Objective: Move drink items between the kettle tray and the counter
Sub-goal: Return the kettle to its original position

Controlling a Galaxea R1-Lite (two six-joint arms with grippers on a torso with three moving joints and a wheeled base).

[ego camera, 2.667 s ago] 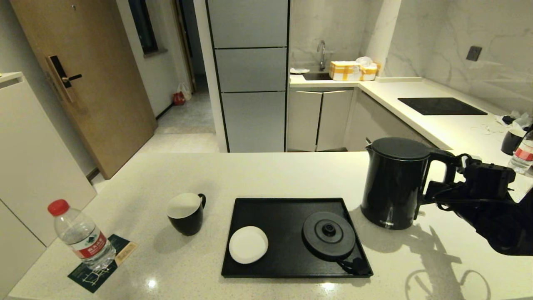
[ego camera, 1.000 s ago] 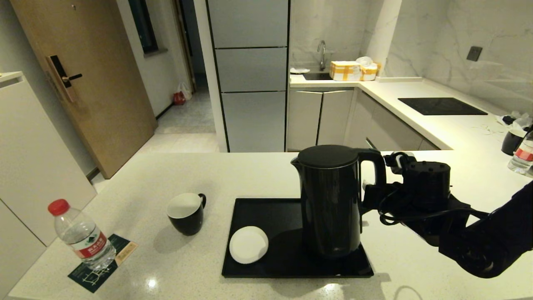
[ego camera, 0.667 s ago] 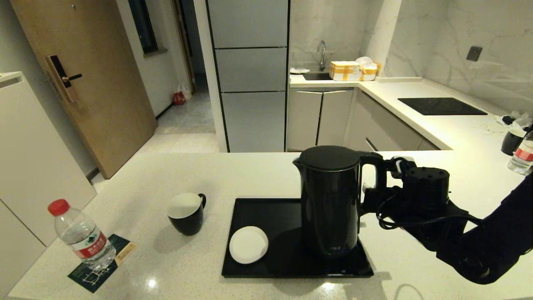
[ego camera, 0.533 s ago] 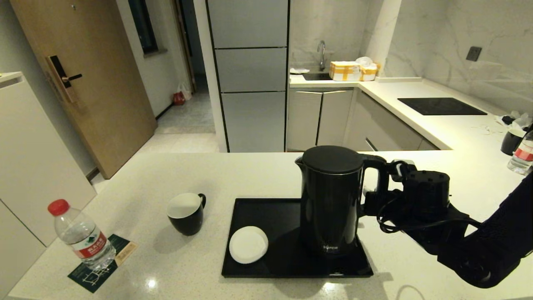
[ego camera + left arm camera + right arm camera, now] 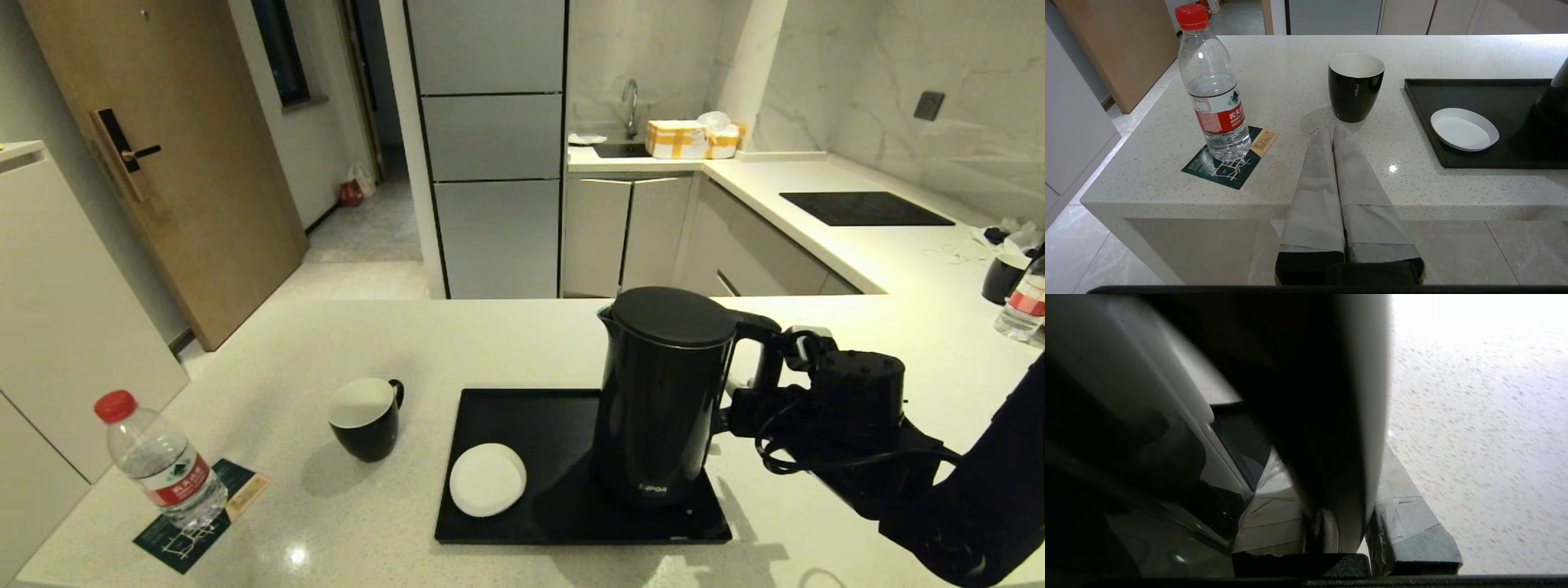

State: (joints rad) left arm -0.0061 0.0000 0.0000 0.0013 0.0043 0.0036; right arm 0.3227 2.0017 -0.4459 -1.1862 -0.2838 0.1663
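The tall black kettle (image 5: 661,400) stands on the right part of the black tray (image 5: 522,408), leaning slightly and hiding the round base. My right gripper (image 5: 747,404) is shut on its handle (image 5: 1323,416), one taped finger on each side. The white saucer (image 5: 487,479) lies on the tray's near left. On the cream counter (image 5: 522,343), the black mug (image 5: 365,418) stands left of the tray. The red-capped bottle (image 5: 159,465) stands on a dark green leaflet (image 5: 192,523) at the far left. My left gripper (image 5: 1332,130) hangs shut and empty before the counter's front edge, short of the mug (image 5: 1355,87).
A second mug (image 5: 1002,276) and bottle (image 5: 1024,306) stand at the far right of the side counter. The black hob panel (image 5: 865,207) lies behind them. A yellow box (image 5: 678,137) sits by the sink. The counter's front edge runs close to the tray.
My right arm carried the kettle from the counter on the right onto the tray over the base. In the last half second the kettle and gripper shifted slightly right.
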